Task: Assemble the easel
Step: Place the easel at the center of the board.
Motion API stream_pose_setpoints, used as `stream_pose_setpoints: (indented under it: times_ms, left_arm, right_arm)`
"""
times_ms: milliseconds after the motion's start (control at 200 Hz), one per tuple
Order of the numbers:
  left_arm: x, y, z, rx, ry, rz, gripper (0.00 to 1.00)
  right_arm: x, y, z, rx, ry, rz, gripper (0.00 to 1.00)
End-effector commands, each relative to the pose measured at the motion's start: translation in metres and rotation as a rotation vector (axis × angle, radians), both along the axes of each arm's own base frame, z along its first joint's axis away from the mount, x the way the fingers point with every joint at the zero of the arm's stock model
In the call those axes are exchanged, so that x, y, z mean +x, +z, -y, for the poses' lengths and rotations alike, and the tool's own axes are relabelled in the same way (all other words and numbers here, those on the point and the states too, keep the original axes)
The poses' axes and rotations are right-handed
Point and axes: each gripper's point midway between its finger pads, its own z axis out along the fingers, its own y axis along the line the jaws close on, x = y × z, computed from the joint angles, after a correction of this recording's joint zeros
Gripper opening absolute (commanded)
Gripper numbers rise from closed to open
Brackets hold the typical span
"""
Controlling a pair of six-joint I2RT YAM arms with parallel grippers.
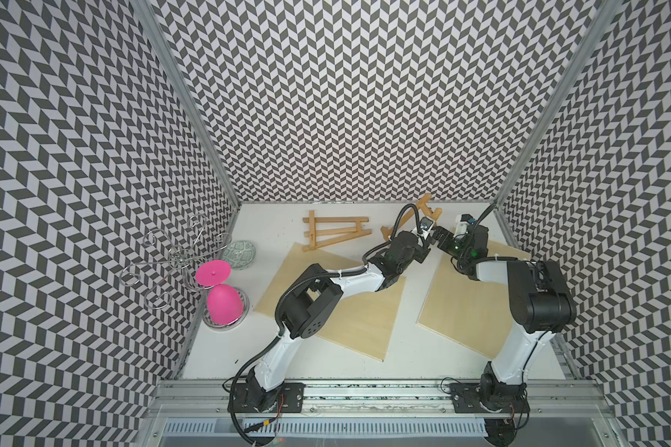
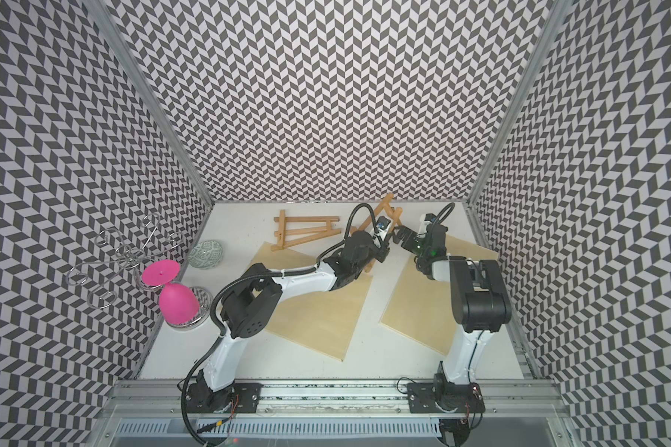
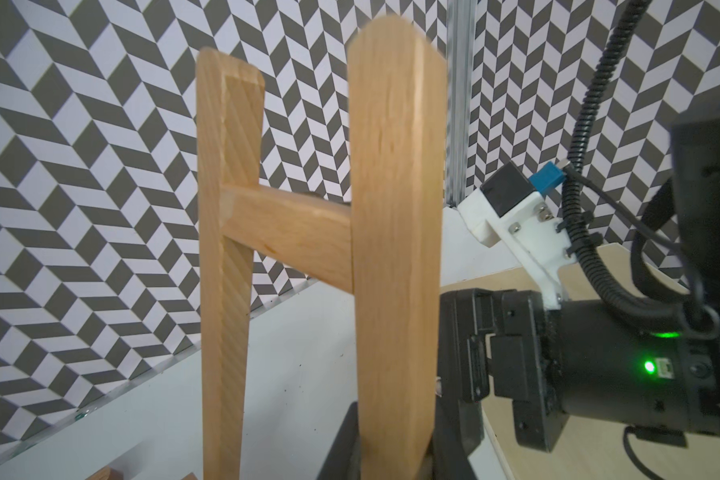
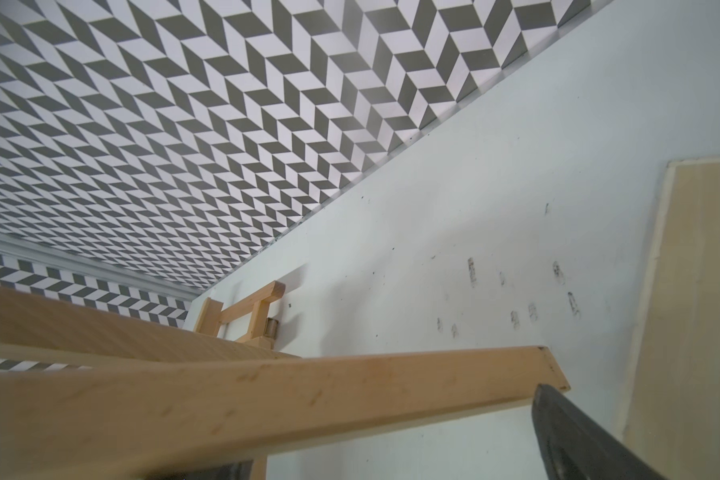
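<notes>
The held easel frame (image 1: 425, 203) stands tilted upward near the back edge of the worktop (image 1: 272, 228), right of centre in both top views (image 2: 385, 204). In the left wrist view it is two pale wooden legs joined by a short crossbar (image 3: 287, 232). The left gripper (image 3: 395, 446) is pressed together on the foot of the thicker leg, at the bottom edge of that view. The right gripper (image 1: 438, 234) is just to the right of this frame with its jaws spread wide. In the right wrist view a slat of the frame (image 4: 267, 395) runs across the lower part of the picture between the two dark fingers (image 4: 578, 440). Whether either finger touches the wood cannot be told. A second easel frame (image 1: 336, 230) lies flat on the worktop to the left, in the upper middle, with its lower end at the far corner of the left board (image 1: 345, 309). The right board (image 1: 469, 302) lies under the right arm. At the left edge of the worktop a pink egg-shaped piece (image 1: 225, 303) stands on a round dish (image 1: 229, 323). A pink disc (image 1: 212, 273) sits above it, with a patterned green bowl (image 1: 239, 253) behind and a wire rack (image 1: 171, 255) by the chevron wall (image 1: 345, 96).
</notes>
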Motion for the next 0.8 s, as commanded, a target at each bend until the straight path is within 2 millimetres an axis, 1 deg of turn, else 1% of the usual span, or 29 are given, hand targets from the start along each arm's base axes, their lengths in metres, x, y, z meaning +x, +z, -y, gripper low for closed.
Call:
stream_pose_setpoints:
  times_ms: [0,120,190,355,461,621,796]
  left_arm:
    - [0.009,0.031,0.009,-0.069,-0.082,0.073,0.0]
    - [0.022,0.025,0.016,-0.052,-0.137,0.07,0.0]
    - [0.024,0.019,0.022,-0.017,-0.182,0.089,0.0]
    - [0.037,0.003,0.028,0.051,-0.181,0.099,0.0]
    - [0.04,-0.002,0.028,0.036,-0.226,0.091,0.0]
    - [0.051,-0.006,0.026,0.054,-0.221,0.089,0.0]
    - [0.063,-0.008,0.014,0.036,-0.209,0.048,0.0]
  right_arm:
    - [0.02,0.017,0.006,0.009,-0.012,0.084,0.99]
    - [0.027,0.013,0.008,0.013,-0.014,0.076,0.99]
    - [0.031,0.011,0.006,0.02,-0.006,0.076,0.99]
    - [0.032,0.002,0.006,0.027,-0.004,0.058,0.99]
    - [0.028,0.003,0.004,0.035,-0.006,0.063,0.99]
    - [0.02,0.006,0.007,0.051,-0.034,0.057,0.99]
    - [0.012,0.02,0.011,0.045,-0.056,0.073,0.99]
